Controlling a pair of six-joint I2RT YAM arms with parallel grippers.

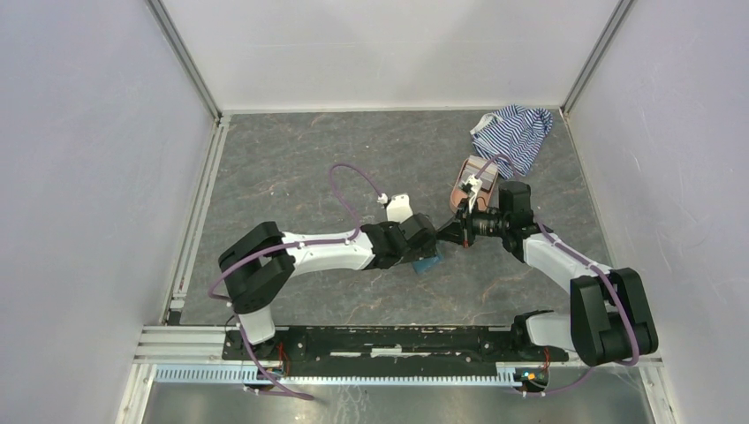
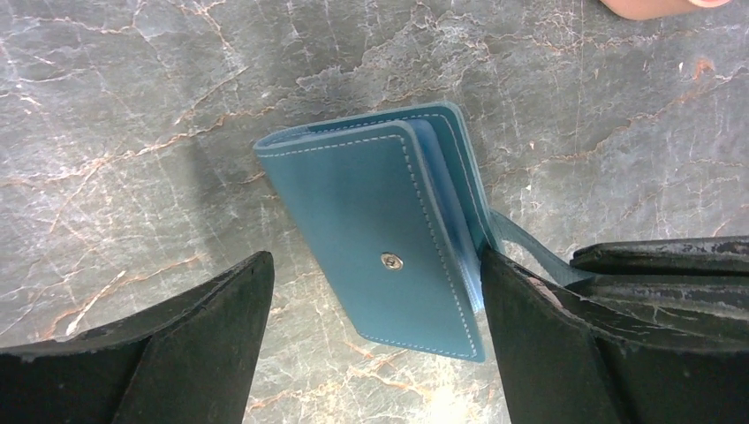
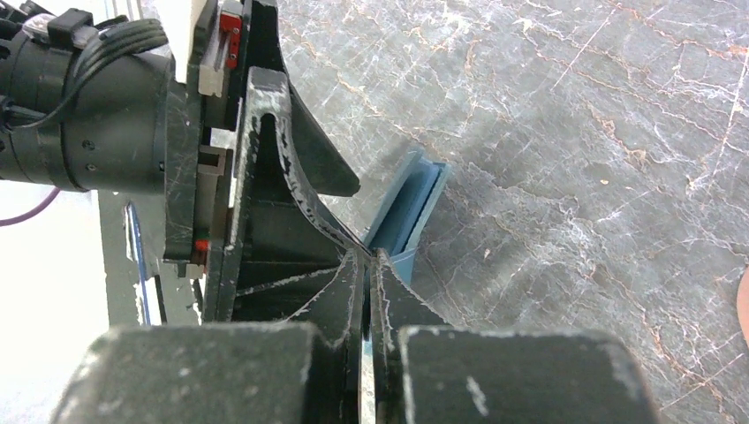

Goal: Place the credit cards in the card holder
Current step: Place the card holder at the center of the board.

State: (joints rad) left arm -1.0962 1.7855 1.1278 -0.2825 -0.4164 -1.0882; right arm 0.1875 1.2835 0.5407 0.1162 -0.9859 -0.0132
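The teal-blue card holder (image 2: 380, 238) hangs folded above the table, snap stud facing up; it also shows in the top view (image 1: 428, 264) and the right wrist view (image 3: 408, 205). My left gripper (image 2: 375, 256) is open and straddles it: the right finger (image 2: 530, 336) touches the holder's open edge, the left finger (image 2: 203, 336) stands apart. My right gripper (image 3: 369, 256) is shut on the holder's snap tab (image 2: 530, 252), and its fingers (image 2: 658, 265) show in the left wrist view. The two grippers (image 1: 433, 247) (image 1: 449, 235) meet tip to tip. No credit card shows clearly.
A pink oval case (image 1: 470, 181) lies just behind the right wrist; its edge shows in the left wrist view (image 2: 662, 7). A blue-white striped cloth (image 1: 512, 134) lies in the far right corner. White walls enclose the grey marble table (image 1: 291, 168).
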